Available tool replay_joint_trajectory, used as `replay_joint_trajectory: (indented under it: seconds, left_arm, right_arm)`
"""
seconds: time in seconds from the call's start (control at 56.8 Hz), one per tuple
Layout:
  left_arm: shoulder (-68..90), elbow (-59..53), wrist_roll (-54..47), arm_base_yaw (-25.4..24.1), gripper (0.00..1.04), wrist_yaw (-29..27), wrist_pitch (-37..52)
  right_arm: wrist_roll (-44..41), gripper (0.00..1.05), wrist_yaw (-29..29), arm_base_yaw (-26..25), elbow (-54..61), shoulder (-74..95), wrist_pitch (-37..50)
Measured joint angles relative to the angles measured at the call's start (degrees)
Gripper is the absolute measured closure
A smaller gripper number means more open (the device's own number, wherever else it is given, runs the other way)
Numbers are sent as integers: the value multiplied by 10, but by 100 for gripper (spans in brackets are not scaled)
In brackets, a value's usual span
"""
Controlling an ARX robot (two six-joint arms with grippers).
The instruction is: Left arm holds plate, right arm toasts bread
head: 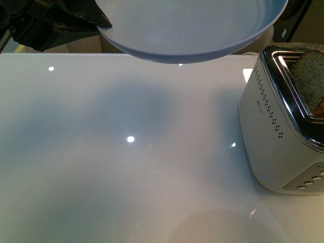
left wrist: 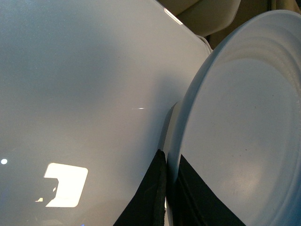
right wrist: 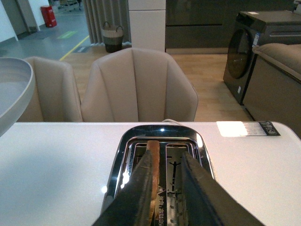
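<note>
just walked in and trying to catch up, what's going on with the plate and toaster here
The left black gripper is clamped on the rim of a round pale blue-grey plate, holding it above the glossy white table. A slice of speckled brown bread stands in a slot of the silver toaster, sticking out the top. The right gripper hovers over that slot with jaws apart, the slice's edge between them.
</note>
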State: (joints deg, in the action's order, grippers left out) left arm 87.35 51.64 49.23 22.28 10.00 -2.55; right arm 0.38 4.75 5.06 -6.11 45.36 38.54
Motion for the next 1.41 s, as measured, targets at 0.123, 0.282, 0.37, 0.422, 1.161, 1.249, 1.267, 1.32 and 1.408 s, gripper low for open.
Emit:
replay_joint_trajectory:
  seconds: [0.123,0.282,0.37,0.422,1.161,1.249,1.267,1.32,1.408]
  left_arm:
    - [0,0,0,0,102,0,0]
    - [0,0,0,0,102,0,0]
    - [0,0,0,0,102,0,0]
    - [0,0,0,0,102,0,0]
    - [0,0,0,0,102,0,1]
    - [0,0,0,0,102,0,1]
    - [0,0,0,0,102,0,1]
    - [0,0,0,0,102,0,1]
    - [0,0,0,0,102,0,1]
  right_arm:
    - [-1,103,-43,-40,14,-38,-24]
    - [-2,103,-46,-48,29,-88,-57]
    - [-2,103,-46,-49,37,-109,-71]
    - [-2,103,-46,-49,47,-111,-54]
    - [-2,103,-48,-49,51,-310,-242]
    - [-2,103,-48,-49,51,-324,-255]
    - [-2,103,-48,-49,51,-327,-258]
    - [-2,103,-48,-49,51,-333,-264]
    - [-2,103,-48,-49,51,-343,-275]
